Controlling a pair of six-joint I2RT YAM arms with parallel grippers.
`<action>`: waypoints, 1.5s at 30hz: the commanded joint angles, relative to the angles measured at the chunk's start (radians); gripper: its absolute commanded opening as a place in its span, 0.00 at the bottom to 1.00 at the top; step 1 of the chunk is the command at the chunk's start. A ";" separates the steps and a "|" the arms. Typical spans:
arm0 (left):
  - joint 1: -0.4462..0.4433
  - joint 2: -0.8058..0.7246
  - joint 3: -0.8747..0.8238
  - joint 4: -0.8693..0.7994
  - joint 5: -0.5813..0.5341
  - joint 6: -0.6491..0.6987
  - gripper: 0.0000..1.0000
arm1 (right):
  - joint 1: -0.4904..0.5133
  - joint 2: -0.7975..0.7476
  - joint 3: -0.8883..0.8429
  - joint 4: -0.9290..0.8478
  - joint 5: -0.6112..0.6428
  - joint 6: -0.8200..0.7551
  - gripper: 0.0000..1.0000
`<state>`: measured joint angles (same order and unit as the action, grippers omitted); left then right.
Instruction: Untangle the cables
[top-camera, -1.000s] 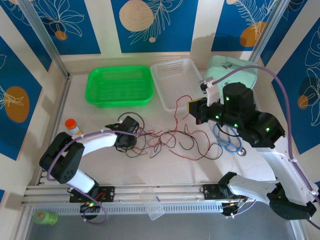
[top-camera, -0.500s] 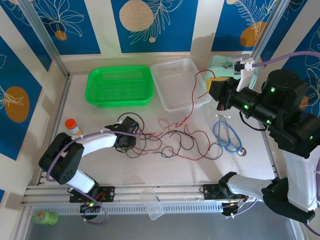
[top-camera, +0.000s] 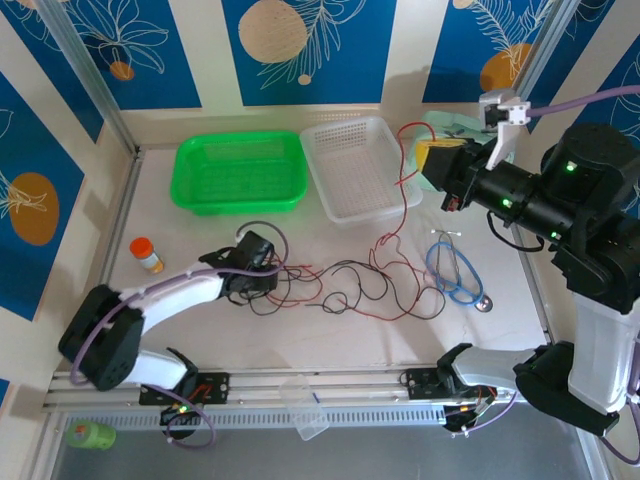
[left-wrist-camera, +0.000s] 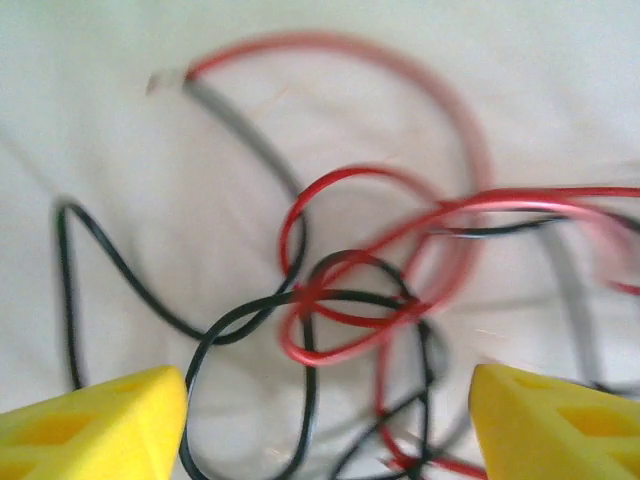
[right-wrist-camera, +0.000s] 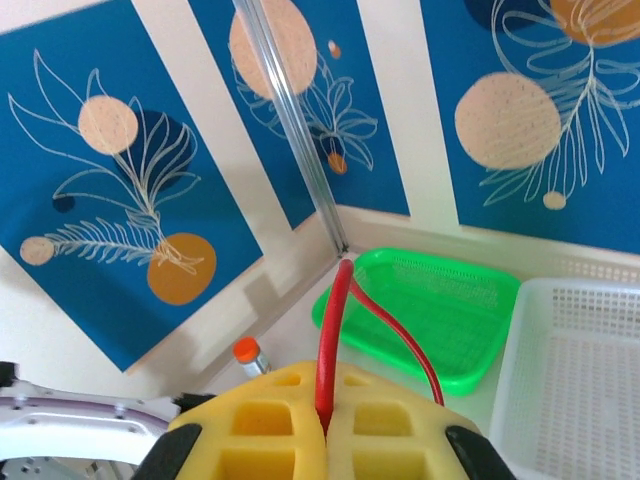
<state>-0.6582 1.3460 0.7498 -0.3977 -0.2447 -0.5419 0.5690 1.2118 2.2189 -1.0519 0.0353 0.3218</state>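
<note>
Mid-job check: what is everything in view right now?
cables: several, red and black, tangled mid-table
red cable: one, red, raised by white basket
green basket: one, green, far left
white basket: one, white, far middle
bottle: one, orange cap, left side
blue loop: one, blue, right of tangle
box: one, mint, far right
tape roll: one, green, near-left rail
clear piece: one, clear, near rail
left gripper: one, yellow, open over tangle
right gripper: one, yellow, shut on red cable

A green basket (top-camera: 240, 176) and a white basket (top-camera: 350, 170) sit side by side at the far edge. An orange-capped bottle (top-camera: 147, 254) stands left (upright), a blue loop (top-camera: 455, 276) lies right, and a clear plastic piece (top-camera: 306, 405) lies near, centre.
</note>
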 joint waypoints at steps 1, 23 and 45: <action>-0.040 -0.111 0.085 -0.002 0.028 0.157 0.80 | -0.006 -0.003 -0.060 0.035 -0.031 0.029 0.00; -0.196 -0.376 -0.018 0.151 0.165 0.251 1.00 | -0.058 0.146 -0.197 0.185 0.002 -0.033 0.00; -0.187 -0.632 0.007 -0.231 -0.102 0.030 1.00 | -0.246 0.723 -0.232 0.368 0.046 -0.014 0.00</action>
<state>-0.8467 0.6903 0.6998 -0.4824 -0.2783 -0.4454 0.3286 1.8786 1.9984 -0.6987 0.0570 0.2958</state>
